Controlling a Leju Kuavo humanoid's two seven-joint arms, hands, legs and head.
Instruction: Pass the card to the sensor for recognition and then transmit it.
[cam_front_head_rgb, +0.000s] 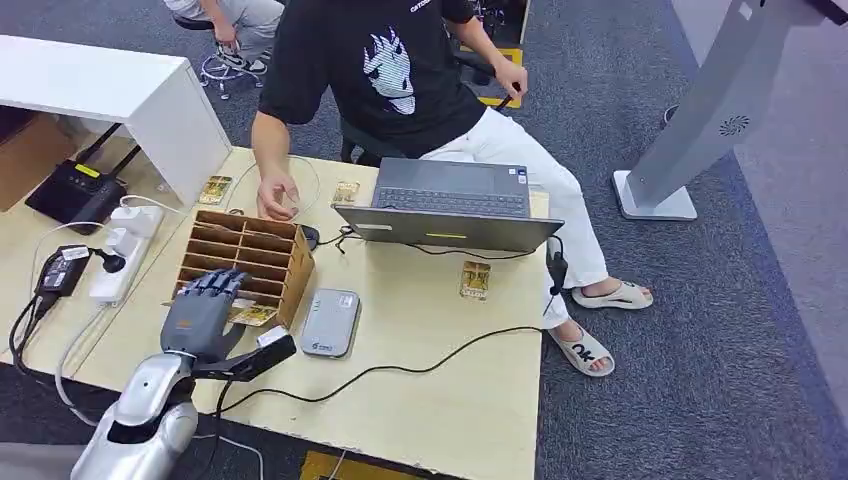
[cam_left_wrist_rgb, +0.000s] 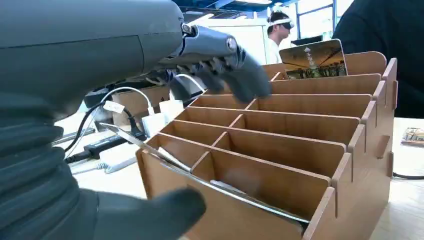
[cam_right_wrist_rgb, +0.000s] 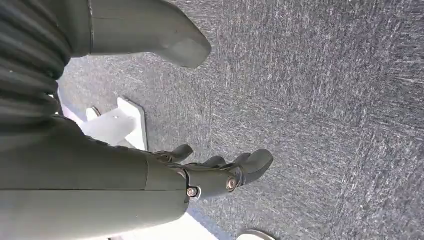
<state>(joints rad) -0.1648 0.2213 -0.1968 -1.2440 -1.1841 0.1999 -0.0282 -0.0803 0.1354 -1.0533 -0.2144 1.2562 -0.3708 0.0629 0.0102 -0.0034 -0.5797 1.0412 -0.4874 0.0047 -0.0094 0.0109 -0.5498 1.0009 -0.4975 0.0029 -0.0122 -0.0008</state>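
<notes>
Card (cam_front_head_rgb: 254, 315): leans at an angle, poking from the wooden organizer's (cam_front_head_rgb: 262, 250) near edge.
Left robot hand (cam_front_head_rgb: 203, 312): released, fingers spread above that card (nearer arm).
Right robot hand (cam_right_wrist_rgb: 220, 172): hanging over carpet, released.

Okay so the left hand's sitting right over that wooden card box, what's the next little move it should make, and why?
Probably lower the left hand and close its fingers on the card leaning in the nearest slot of the wooden organizer. The fingers are spread above the slots and hold nothing, so no card is in hand yet, and the grey sensor lies just beside the organizer, waiting for one.
</notes>
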